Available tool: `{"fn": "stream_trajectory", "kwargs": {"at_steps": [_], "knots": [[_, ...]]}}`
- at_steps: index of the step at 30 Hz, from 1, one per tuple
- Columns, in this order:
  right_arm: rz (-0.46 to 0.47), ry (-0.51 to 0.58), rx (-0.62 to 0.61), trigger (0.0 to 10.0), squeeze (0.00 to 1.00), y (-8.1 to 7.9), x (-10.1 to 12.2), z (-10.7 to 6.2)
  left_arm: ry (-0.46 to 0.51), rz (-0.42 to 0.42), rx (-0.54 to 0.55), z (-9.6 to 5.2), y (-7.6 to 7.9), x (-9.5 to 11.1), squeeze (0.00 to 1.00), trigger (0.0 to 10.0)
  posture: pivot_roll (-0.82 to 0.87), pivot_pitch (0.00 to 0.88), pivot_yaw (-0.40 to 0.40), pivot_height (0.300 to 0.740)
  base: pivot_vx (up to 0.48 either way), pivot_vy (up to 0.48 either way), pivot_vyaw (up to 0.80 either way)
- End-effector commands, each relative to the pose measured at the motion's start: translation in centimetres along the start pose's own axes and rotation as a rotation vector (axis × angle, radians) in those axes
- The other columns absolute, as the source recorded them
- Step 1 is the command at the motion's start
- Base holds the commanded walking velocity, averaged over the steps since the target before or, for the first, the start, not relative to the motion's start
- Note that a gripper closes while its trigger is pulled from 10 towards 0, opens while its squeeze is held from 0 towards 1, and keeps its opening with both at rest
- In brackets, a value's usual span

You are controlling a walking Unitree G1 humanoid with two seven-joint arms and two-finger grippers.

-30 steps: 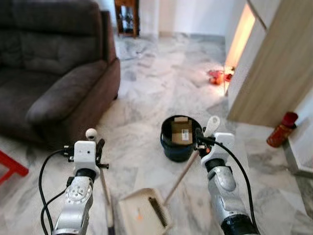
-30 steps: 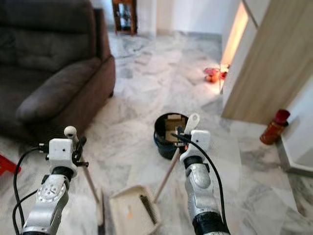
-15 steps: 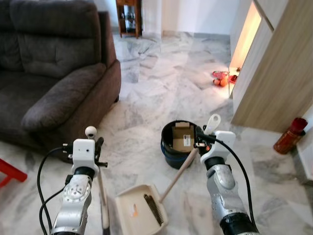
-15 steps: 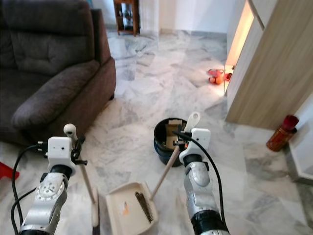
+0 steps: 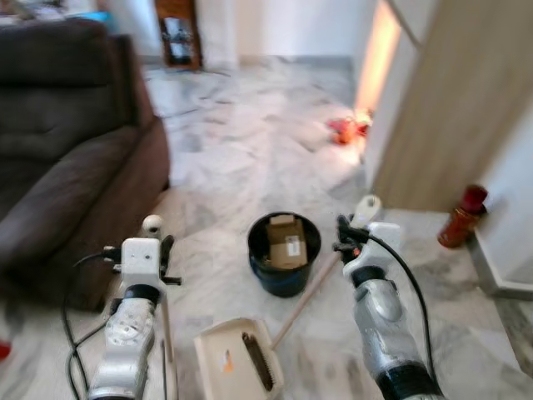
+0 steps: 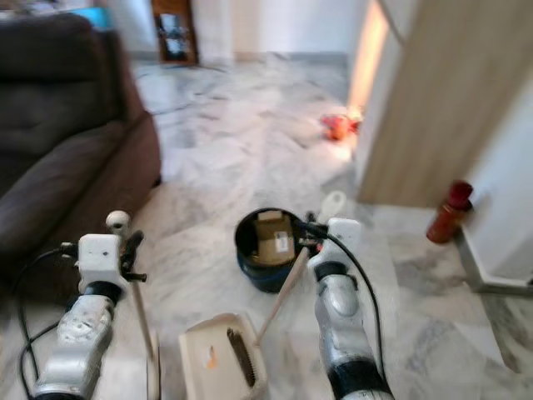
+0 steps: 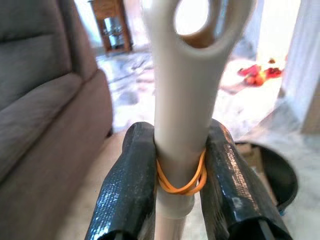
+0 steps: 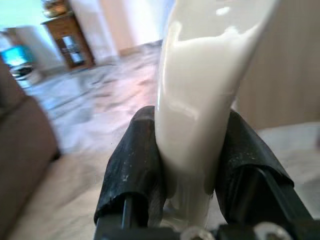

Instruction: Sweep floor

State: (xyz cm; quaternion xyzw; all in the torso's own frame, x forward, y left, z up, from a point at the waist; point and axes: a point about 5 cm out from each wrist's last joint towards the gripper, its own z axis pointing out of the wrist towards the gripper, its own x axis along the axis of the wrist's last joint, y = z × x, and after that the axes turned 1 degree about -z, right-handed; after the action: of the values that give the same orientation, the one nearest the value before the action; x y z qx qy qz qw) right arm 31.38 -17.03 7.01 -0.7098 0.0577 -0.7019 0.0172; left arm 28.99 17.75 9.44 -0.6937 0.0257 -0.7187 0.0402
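Left gripper (image 7: 180, 165) clamps broom handle (image 7: 182, 100), right gripper (image 8: 192, 160) clamps dustpan handle (image 8: 200, 100); keep dustpan (image 5: 233, 367) level, debris probably inside, tip over bin (image 5: 284, 275).

A dark sofa (image 5: 58, 158) faces a red bottle (image 5: 460, 217) across marble.

Broom handle (image 5: 166, 337) runs off the bottom edge, head unseen.
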Motion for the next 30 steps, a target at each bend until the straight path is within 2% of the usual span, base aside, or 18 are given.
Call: {"fn": "stream_trajectory", "kwargs": {"at_steps": [1,15,23,30], "knots": [[0.007,0.055,0.039,10.0,0.0,-1.63,1.21,0.65,0.021,0.01,0.03,-0.12,-1.1,0.32,0.0,10.0,0.16,0.0,0.036,0.74,0.3,0.0,0.0],[-0.008,0.063,0.037,10.0,0.0,-1.58,1.34,0.73,0.024,0.003,0.03,-0.17,-0.89,0.29,0.0,10.0,0.16,0.0,0.03,0.74,0.283,0.0,0.0],[-0.012,0.062,0.048,10.0,0.0,-1.66,1.33,0.65,0.034,0.002,0.028,-0.39,-0.94,0.29,0.0,10.0,0.16,0.0,0.028,0.74,0.0,0.0,0.0],[-0.058,0.091,0.087,10.0,0.0,-1.86,2.17,0.44,0.025,0.018,0.038,-0.64,-1.36,-0.01,0.0,10.0,0.15,0.0,0.029,0.74,0.0,0.0,0.0]]}}
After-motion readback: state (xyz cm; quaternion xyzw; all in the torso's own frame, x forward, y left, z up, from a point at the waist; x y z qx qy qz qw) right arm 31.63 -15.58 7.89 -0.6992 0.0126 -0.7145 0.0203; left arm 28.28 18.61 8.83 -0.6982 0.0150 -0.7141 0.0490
